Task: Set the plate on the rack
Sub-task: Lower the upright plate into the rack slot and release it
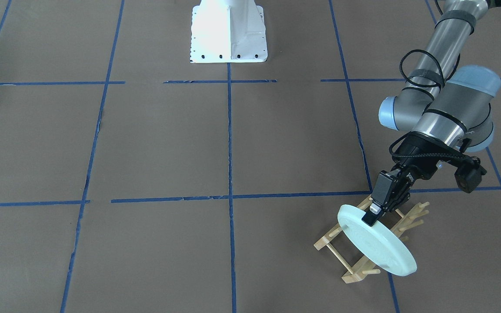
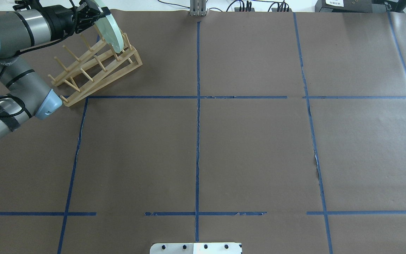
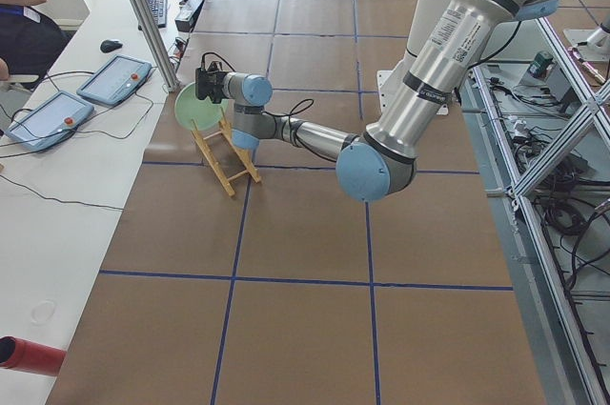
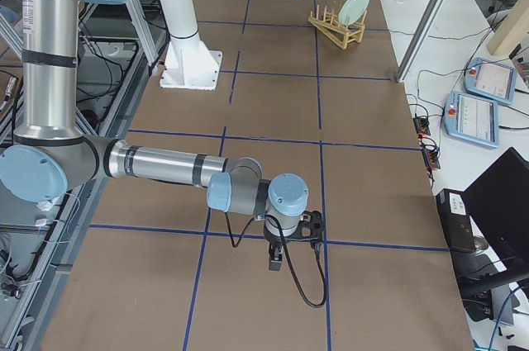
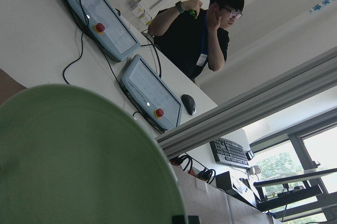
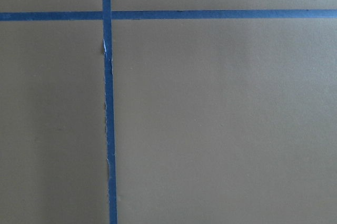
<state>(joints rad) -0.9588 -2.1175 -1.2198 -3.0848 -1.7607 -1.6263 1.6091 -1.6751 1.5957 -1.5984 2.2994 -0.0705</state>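
Note:
The pale mint-green plate [image 1: 379, 245] stands on edge, tilted, over the operator-side end of the light-wood rack [image 1: 349, 264]. Its lower rim is down among the rails; I cannot tell whether it rests on them. My left gripper [image 1: 373, 214] is shut on the plate's upper rim. In the overhead view the plate [image 2: 113, 34] is at the rack's [image 2: 97, 68] far end, with the left gripper [image 2: 93, 13] beside it. The plate [image 5: 79, 166] fills the lower left of the left wrist view. My right gripper [image 4: 276, 263] points down at the table, far from the rack; I cannot tell if it is open.
Brown paper with blue tape lines [image 2: 198, 106] covers the table. The robot's white base [image 1: 228, 32] stands at the table's edge. Beyond the rack a white side table holds pendants [image 3: 114, 79], and a person [image 5: 197, 34] sits there.

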